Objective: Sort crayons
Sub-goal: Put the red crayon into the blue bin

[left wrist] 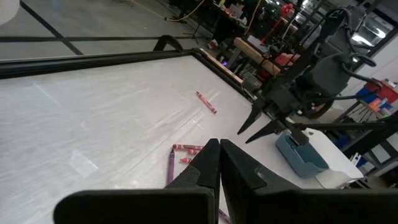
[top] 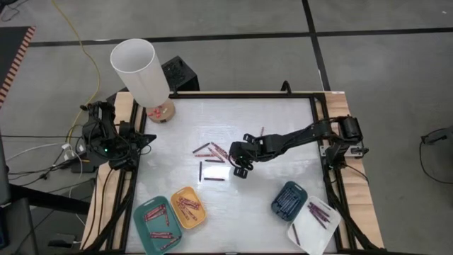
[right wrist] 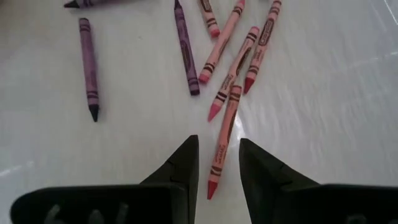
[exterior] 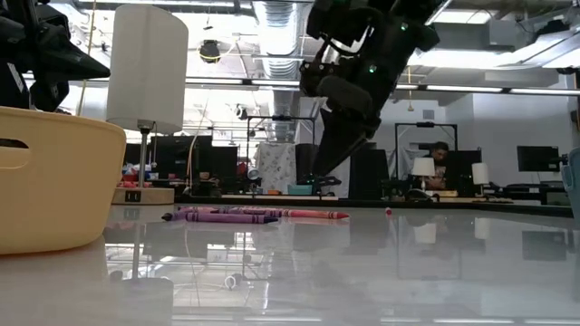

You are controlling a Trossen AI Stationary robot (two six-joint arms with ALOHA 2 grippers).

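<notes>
Several crayons (top: 210,150) lie loose on the white table's middle, purple and pink-red ones (right wrist: 235,68). My right gripper (top: 239,168) hangs open above them, pointing steeply down. In the right wrist view a pink-red crayon (right wrist: 225,134) lies flat on the table, in line with the gap between the fingers (right wrist: 217,140). The low view shows the fingers clear of the tabletop. More crayons lie in the teal tray (top: 152,223), yellow tray (top: 187,207), dark-blue tray (top: 289,200) and white tray (top: 315,225). My left gripper (left wrist: 219,163) waits shut at the table's left edge (top: 145,139).
A white-shaded lamp (top: 138,71) stands at the table's far left corner. The four trays sit along the near edge, two at the left and two at the right. One crayon (top: 261,132) lies apart, farther back. A black frame (top: 233,94) edges the table.
</notes>
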